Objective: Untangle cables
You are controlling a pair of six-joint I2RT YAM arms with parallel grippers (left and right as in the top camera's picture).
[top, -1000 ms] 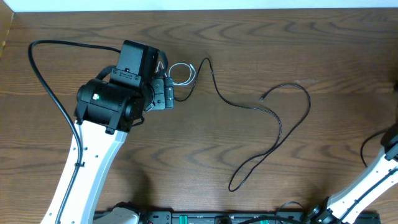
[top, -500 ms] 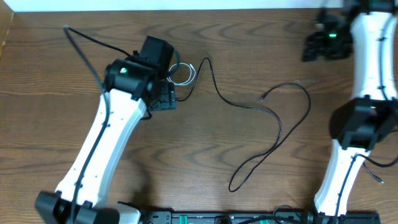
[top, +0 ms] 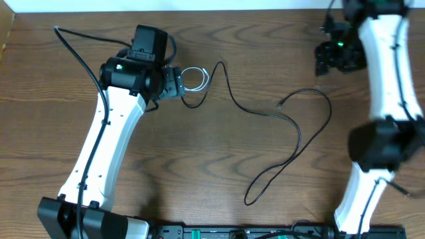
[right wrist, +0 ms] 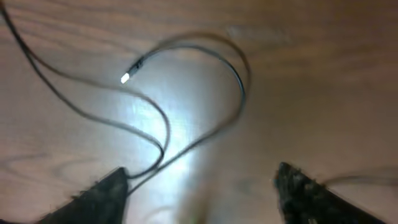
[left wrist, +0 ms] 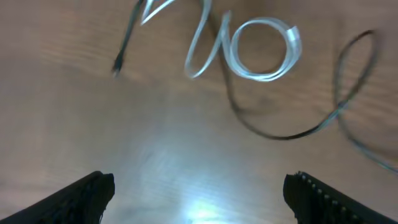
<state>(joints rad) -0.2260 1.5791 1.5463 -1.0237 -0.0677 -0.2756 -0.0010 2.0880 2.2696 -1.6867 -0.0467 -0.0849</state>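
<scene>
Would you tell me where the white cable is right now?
In the overhead view, the white cable lies coiled at the picture's upper left, next to the left gripper, crossed by the black cable.

Both wrist views are smeared with blur. In the overhead view the left gripper (top: 178, 82) covers the left side of the white cable (top: 207, 78) and one end of the black cable (top: 297, 133). At far right, the right gripper (top: 327, 58) is a dark shape with indistinct fingers. The plugs are too small to tell apart.
</scene>
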